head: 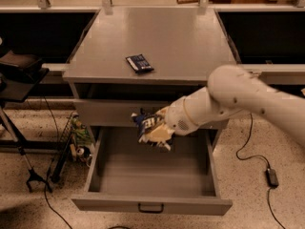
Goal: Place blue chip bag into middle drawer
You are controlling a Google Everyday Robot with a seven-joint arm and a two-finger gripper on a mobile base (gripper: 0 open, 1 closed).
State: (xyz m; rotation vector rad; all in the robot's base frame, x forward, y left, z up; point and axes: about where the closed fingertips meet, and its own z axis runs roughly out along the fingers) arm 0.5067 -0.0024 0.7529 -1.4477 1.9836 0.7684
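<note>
The blue chip bag [147,122], crinkly dark blue with white lettering, hangs in front of the closed upper drawer front [107,112] and above the back of the open middle drawer [152,175]. My gripper [159,131] is shut on the bag, with its pale fingers wrapped around the bag's lower right side. The white arm reaches in from the right. The middle drawer is pulled fully out, and its black bar handle [150,207] faces the near edge. The drawer's inside is bare.
A small flat dark-blue packet [139,63] lies on the grey cabinet top [190,42]. A black stand [21,128] and cables are on the floor at left. A cable with a power brick [271,177] lies at right.
</note>
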